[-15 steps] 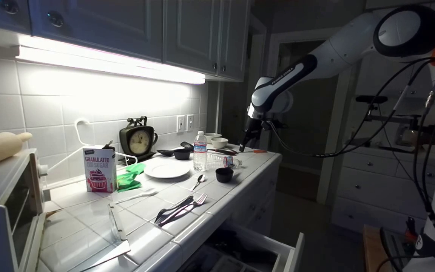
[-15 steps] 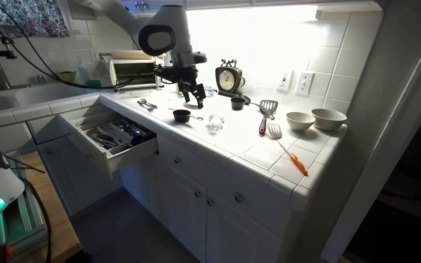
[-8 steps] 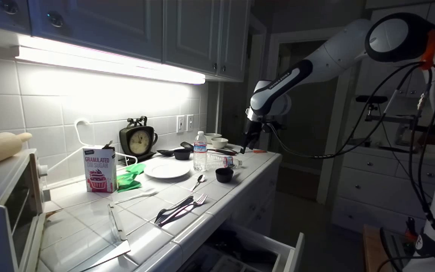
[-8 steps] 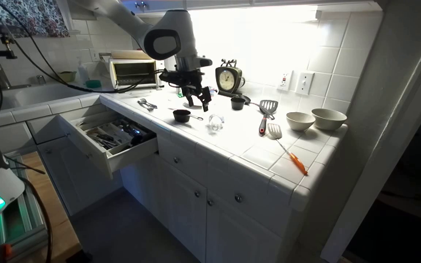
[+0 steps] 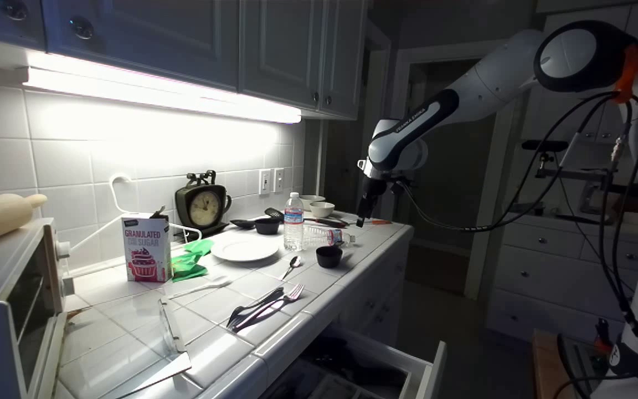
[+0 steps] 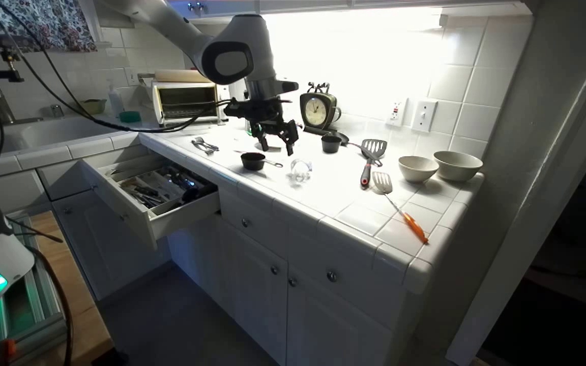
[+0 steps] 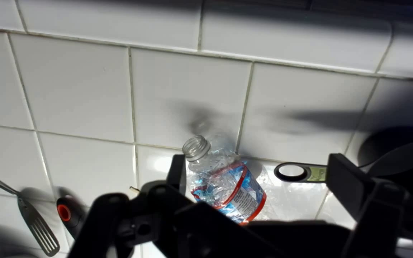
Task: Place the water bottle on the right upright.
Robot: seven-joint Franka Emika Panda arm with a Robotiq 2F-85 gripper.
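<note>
I hold my gripper (image 6: pixel 276 149) over the counter (image 6: pixel 364 218), jaws spread wide. Below, the water bottle (image 7: pixel 233 190) lies on its side, right of an upright bottle (image 5: pixel 293 223) in an exterior view.

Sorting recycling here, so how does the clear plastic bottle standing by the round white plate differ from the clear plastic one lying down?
The standing clear plastic bottle is upright, while the lying clear plastic bottle is on its side. The standing bottle wears a pale cap; the lying bottle's mouth, in the wrist view, is open and uncapped. Both are see-through, with blue, white and red labels.
</note>
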